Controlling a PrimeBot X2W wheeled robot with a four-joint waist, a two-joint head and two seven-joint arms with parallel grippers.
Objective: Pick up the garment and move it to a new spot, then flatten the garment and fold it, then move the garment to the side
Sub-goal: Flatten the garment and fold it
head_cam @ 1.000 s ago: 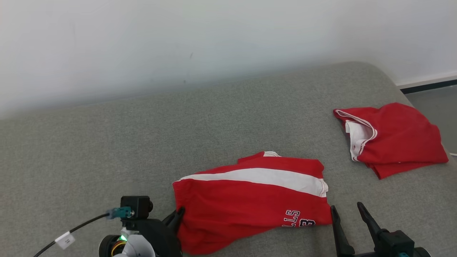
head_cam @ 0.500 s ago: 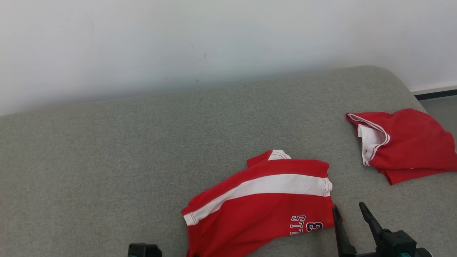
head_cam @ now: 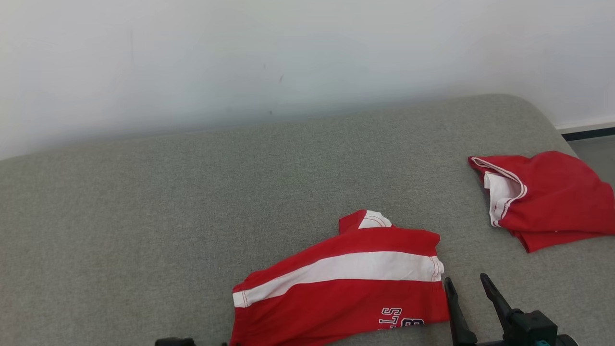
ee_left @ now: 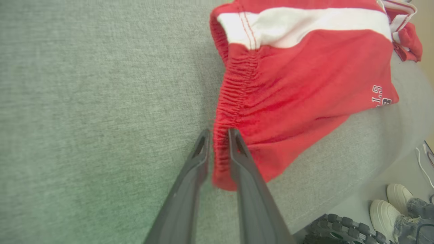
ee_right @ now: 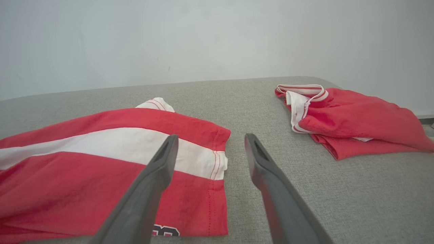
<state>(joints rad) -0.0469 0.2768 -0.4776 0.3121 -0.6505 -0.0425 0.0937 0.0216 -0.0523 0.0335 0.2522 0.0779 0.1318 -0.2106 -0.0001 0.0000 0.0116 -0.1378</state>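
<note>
The garment, red shorts with a white stripe and dark lettering (head_cam: 346, 293), lies spread on the grey cushion near its front edge. In the left wrist view my left gripper (ee_left: 218, 135) sits at the gathered waistband (ee_left: 234, 88), jaws parted a little, with the waistband's edge showing in the narrow gap. My right gripper (head_cam: 466, 279) stands open just right of the shorts' hem, holding nothing. In the right wrist view its fingers (ee_right: 162, 159) straddle the hem corner (ee_right: 217, 159) of the shorts (ee_right: 101, 162).
A second crumpled red garment with white trim (head_cam: 552, 197) lies at the cushion's far right (ee_right: 356, 118). A white wall rises behind the grey cushion (head_cam: 192, 216). Past the cushion's front edge are a person's white shoes (ee_left: 390, 203) and a ridged black wheel (ee_left: 339, 230).
The camera has shifted. My left arm has dropped toward the bottom of the head view, and the shorts' left end has swung nearer the front edge. The right gripper is unchanged.
</note>
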